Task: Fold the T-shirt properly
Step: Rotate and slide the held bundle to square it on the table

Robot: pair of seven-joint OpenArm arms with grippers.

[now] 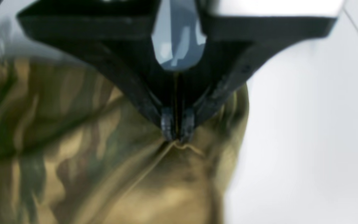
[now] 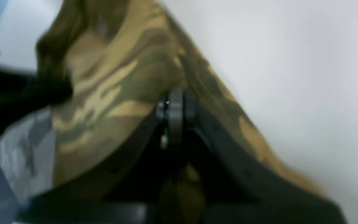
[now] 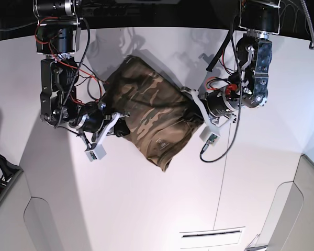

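T-shirt (image 3: 154, 107) is bunched up between the two arms, held up over the white table (image 3: 162, 219), camo print showing. Left pincer (image 1: 177, 137) is pinched onto a fold at one side of the shirt, cloth creasing away from it. Right pincer (image 2: 175, 105) looks closed at the shirt's opposite side, pretty blurry, so can't tell if it's got fabric.

Camouflage T-shirt (image 3: 152, 107), bunched and creased, partly folded
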